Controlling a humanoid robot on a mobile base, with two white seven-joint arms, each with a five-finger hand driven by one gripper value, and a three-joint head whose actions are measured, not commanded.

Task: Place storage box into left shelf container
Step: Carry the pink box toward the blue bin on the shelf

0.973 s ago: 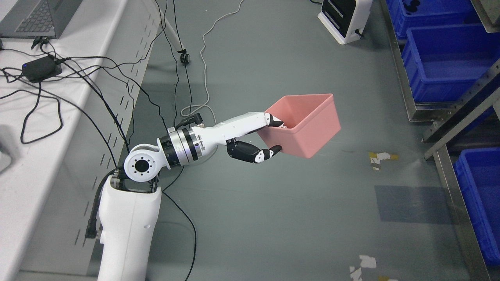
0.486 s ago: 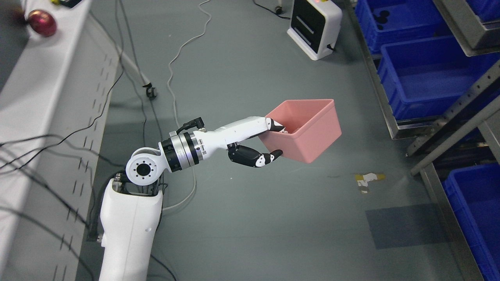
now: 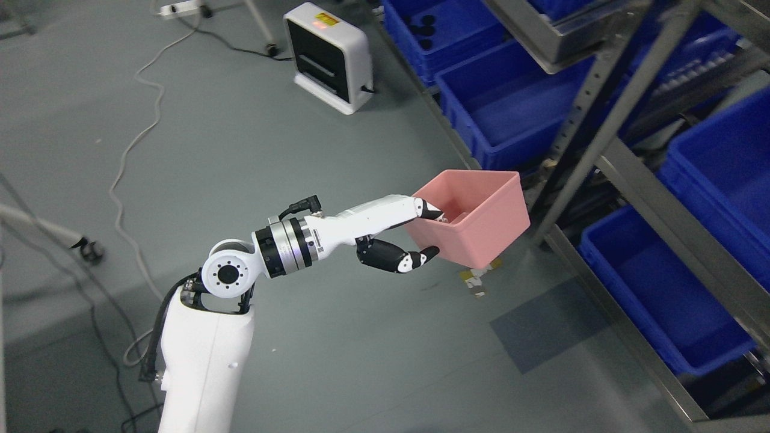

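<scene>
A pink storage box (image 3: 478, 219) hangs in the air above the grey floor, open side up and slightly tilted. My left hand (image 3: 421, 234) is shut on its near wall, fingers hooked inside the rim and the thumb (image 3: 415, 258) pressed under the outside. The white left arm (image 3: 313, 237) reaches in from the lower left. Just right of the box stands a metal shelf (image 3: 601, 114) holding blue containers: one on the lower level behind the box (image 3: 505, 102), one at lower right (image 3: 656, 288), and one on the upper level at right (image 3: 728, 156).
A white box-shaped device (image 3: 328, 57) with a dark panel stands on the floor at the top. A white cable (image 3: 135, 138) snakes across the floor at left. A caster wheel (image 3: 90, 249) sits at far left. Tape scraps (image 3: 478, 279) lie under the box.
The whole picture has swung right: the white table and its cables left the view and the shelf with blue containers came in. The hand keeps the pink box in the same grasp.
</scene>
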